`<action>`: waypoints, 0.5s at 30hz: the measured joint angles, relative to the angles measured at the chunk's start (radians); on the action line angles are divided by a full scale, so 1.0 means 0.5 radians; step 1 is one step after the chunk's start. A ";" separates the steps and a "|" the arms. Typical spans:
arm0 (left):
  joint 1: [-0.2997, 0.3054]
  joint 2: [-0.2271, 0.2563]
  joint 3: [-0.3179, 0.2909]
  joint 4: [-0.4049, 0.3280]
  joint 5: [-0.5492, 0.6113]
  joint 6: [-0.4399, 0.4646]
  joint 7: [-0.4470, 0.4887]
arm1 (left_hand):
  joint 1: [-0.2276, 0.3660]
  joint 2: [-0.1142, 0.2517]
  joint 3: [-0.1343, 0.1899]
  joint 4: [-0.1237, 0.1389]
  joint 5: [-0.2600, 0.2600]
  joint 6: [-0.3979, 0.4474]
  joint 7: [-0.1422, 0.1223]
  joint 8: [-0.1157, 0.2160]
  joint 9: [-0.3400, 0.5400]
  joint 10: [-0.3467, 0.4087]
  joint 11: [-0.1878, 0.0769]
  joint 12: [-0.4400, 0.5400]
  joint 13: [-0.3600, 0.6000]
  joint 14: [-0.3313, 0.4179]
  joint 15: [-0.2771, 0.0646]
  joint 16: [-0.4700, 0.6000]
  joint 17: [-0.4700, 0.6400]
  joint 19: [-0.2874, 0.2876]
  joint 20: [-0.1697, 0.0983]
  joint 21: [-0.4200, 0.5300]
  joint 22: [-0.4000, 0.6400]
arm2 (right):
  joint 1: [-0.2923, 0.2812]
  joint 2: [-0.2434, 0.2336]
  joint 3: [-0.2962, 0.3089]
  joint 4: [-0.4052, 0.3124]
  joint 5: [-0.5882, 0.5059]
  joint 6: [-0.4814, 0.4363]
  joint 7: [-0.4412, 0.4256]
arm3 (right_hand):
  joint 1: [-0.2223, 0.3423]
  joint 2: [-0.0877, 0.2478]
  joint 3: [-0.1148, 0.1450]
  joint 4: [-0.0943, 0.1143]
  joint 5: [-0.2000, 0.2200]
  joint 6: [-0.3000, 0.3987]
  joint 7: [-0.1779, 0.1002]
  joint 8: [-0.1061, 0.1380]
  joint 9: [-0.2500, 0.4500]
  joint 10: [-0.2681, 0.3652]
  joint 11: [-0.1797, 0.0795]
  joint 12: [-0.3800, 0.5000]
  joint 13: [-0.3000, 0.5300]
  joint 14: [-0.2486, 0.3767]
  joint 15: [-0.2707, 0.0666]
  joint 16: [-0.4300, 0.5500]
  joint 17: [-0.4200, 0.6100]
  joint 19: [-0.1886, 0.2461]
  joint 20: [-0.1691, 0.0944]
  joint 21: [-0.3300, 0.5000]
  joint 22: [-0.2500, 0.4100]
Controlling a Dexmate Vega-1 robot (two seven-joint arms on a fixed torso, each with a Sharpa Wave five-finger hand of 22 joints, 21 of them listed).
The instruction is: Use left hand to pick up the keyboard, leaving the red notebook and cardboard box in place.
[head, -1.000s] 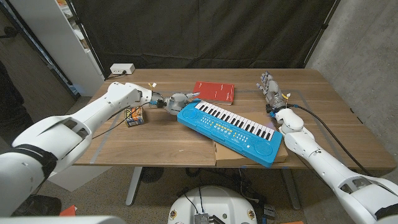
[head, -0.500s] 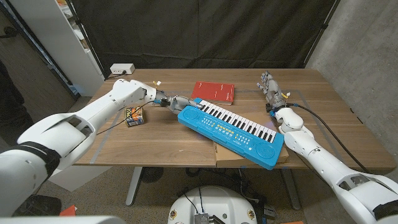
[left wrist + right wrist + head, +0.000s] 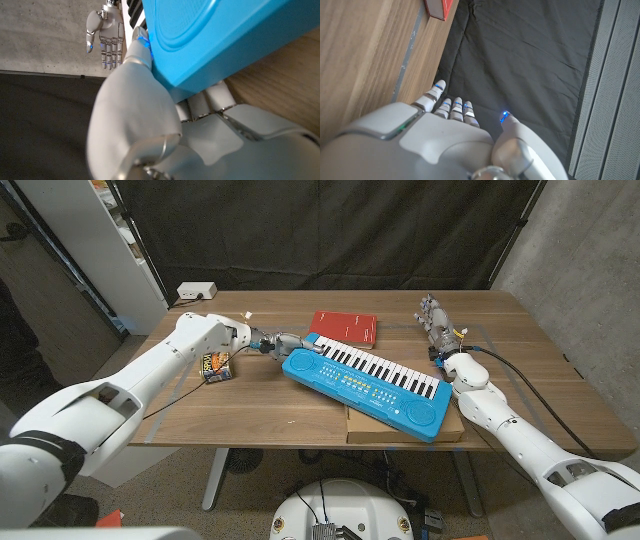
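In the head view, the left hand (image 3: 287, 343) grips the left end of the blue keyboard (image 3: 368, 388), its fingers closed around the edge. The keyboard runs slantwise across the middle of the wooden bench (image 3: 250, 405), and its right end lies over the flat cardboard box (image 3: 400, 428) at the bench's front edge. The red notebook (image 3: 346, 328) lies behind the keyboard, close to its left end, flat on the bench. A small colourful packet (image 3: 217, 366) sits to the left beside the left arm, and a white box (image 3: 196, 290) stands at the far left corner. The right hand (image 3: 438, 327) is held level at the right of the bench, fingers straight and together, holding nothing and clear of the keyboard.

In the left wrist view, the left hand (image 3: 150, 120) holds the blue keyboard (image 3: 210, 35): the thumb lies along one face and the fingers (image 3: 207, 102) curl under the opposite side. The right hand (image 3: 106, 32) shows in the distance, fingers extended.

In the right wrist view, the right hand (image 3: 445, 140) has its fingers (image 3: 454, 107) straight and side by side, gripping nothing, above the bench (image 3: 365, 55). A corner of the red notebook (image 3: 440, 7) shows at the bench's far side.
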 measured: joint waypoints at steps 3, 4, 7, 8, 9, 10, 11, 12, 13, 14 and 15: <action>0.056 0.006 -0.049 -0.052 -0.053 -0.002 0.090 | 0.013 -0.013 0.000 0.000 0.000 0.014 0.014 0.004 -0.019 0.018 0.018 0.000 0.000 0.007 0.007 0.023 0.000 0.000 0.000 0.023 0.009 | -0.004 -0.006 0.001 -0.010 -0.002 -0.001 0.000 | 0.000 0.000 0.000 0.000 0.000 0.000 0.000 0.000 0.000 0.000 0.000 0.000 0.000 0.000 0.000 0.000 0.000 0.000 0.000 0.000 0.000; 0.071 0.008 -0.063 -0.069 -0.074 -0.007 0.127 | 0.013 -0.013 0.003 -0.003 0.000 0.025 0.024 0.004 -0.025 0.025 0.025 0.000 0.000 0.013 0.013 0.023 0.000 0.000 0.000 0.031 0.009 | -0.006 -0.008 0.001 -0.015 -0.002 -0.001 0.000 | 0.000 0.000 0.000 0.000 0.006 0.000 0.000 0.000 0.000 0.000 0.000 0.000 0.000 0.000 0.000 0.000 0.000 0.000 0.000 0.000 0.000; 0.122 0.017 -0.104 -0.121 -0.102 -0.018 0.174 | 0.016 -0.016 0.008 -0.008 0.000 0.026 0.023 0.004 -0.045 0.036 0.036 0.000 0.000 0.013 0.013 0.023 0.000 0.000 0.000 0.038 0.011 | -0.009 -0.012 0.001 -0.022 -0.004 -0.001 0.000 | 0.000 0.000 0.000 0.000 0.009 0.000 0.000 0.000 0.000 0.000 0.000 0.000 0.000 0.000 0.000 0.000 0.000 0.000 0.000 0.000 0.000; 0.138 0.020 -0.116 -0.138 -0.102 -0.018 0.174 | 0.016 -0.016 0.009 -0.008 0.000 0.037 0.034 0.004 -0.047 0.039 0.039 -0.004 0.000 0.013 0.013 0.023 0.000 0.000 0.000 0.045 0.012 | -0.009 -0.012 0.001 -0.022 -0.005 -0.001 0.000 | 0.000 0.000 0.000 0.000 0.009 0.000 0.000 0.000 0.000 0.000 0.000 0.000 0.000 0.000 0.000 0.000 0.000 0.000 0.000 0.000 0.000; 0.146 0.022 -0.123 -0.148 -0.148 -0.034 0.246 | 0.018 -0.018 0.009 -0.008 0.000 0.037 0.034 0.004 -0.053 0.039 0.039 -0.005 0.000 0.013 0.013 0.023 0.000 0.000 0.000 0.050 0.012 | -0.013 -0.018 0.002 -0.035 -0.006 -0.001 0.000 | 0.000 0.000 0.000 0.000 0.009 0.000 0.000 0.000 0.000 0.000 0.000 0.000 0.000 0.000 0.000 0.000 0.000 0.000 0.000 0.000 0.000; 0.166 0.027 -0.139 -0.171 -0.148 -0.034 0.246 | 0.018 -0.018 0.009 -0.008 -0.008 0.038 0.034 0.004 -0.056 0.039 0.039 -0.014 0.000 0.013 0.013 0.023 0.000 0.000 0.000 0.054 0.012 | -0.013 -0.018 0.002 -0.035 -0.007 -0.001 0.000 | 0.000 0.000 0.000 0.000 0.009 0.000 0.000 0.000 0.000 0.000 0.000 0.000 0.000 0.000 0.000 0.000 0.000 0.000 0.000 0.000 0.000; 0.176 0.029 -0.147 -0.183 -0.148 -0.034 0.246 | 0.018 -0.018 0.009 -0.008 -0.012 0.038 0.034 0.004 -0.059 0.039 0.039 -0.017 0.000 0.013 0.013 0.023 0.000 0.000 0.000 0.060 0.012 | -0.013 -0.018 0.002 -0.035 -0.008 -0.001 0.000 | 0.000 0.000 0.000 0.000 0.009 0.000 0.000 0.000 0.000 0.000 0.000 0.000 0.000 0.000 0.000 0.000 0.000 0.000 0.000 0.000 0.000; 0.180 0.030 -0.149 -0.187 -0.148 -0.034 0.246 | 0.019 -0.019 0.009 -0.008 -0.014 0.038 0.034 0.004 -0.064 0.039 0.039 -0.017 0.000 0.013 0.013 0.023 0.000 0.000 0.000 0.061 0.022 | -0.013 -0.018 0.002 -0.035 -0.009 -0.001 0.000 | 0.000 0.000 0.000 0.000 0.009 0.000 0.000 0.000 0.000 0.000 0.000 0.000 0.000 0.000 0.000 0.000 0.000 0.000 0.000 0.000 0.000; 0.193 0.035 -0.157 -0.203 -0.190 -0.051 0.309 | 0.021 -0.021 0.009 -0.008 -0.015 0.045 0.040 0.004 -0.065 0.039 0.039 -0.018 0.000 0.016 0.016 0.023 0.000 0.000 0.000 0.061 0.023 | -0.018 -0.026 0.003 -0.050 -0.010 -0.001 0.000 | 0.000 0.000 0.000 0.000 0.009 0.000 0.000 0.000 0.000 0.000 0.000 0.000 0.000 0.000 0.000 0.000 0.000 0.000 0.000 0.000 0.000; 0.205 0.040 -0.165 -0.220 -0.199 -0.053 0.322 | 0.026 -0.026 0.009 -0.008 -0.015 0.052 0.047 0.002 -0.067 0.048 0.048 -0.020 0.000 0.019 0.019 0.023 0.000 0.000 0.000 0.066 0.023 | -0.020 -0.027 0.004 -0.054 -0.011 -0.001 0.000 | 0.000 0.000 0.000 0.000 0.009 0.000 0.000 0.000 0.000 0.000 0.000 0.000 0.000 0.000 0.000 0.000 0.000 0.000 0.000 0.000 0.000; 0.216 0.046 -0.171 -0.237 -0.214 -0.058 0.341 | 0.029 -0.029 0.009 -0.008 -0.015 0.052 0.047 -0.002 -0.072 0.050 0.050 -0.020 0.000 0.019 0.020 0.034 0.000 0.000 0.000 0.074 0.023 | -0.023 -0.030 0.004 -0.059 -0.012 -0.001 0.000 | 0.000 0.000 0.000 0.000 0.009 0.000 0.000 0.000 0.000 0.000 0.000 0.000 0.000 0.000 0.000 0.000 0.000 0.000 0.000 0.000 0.000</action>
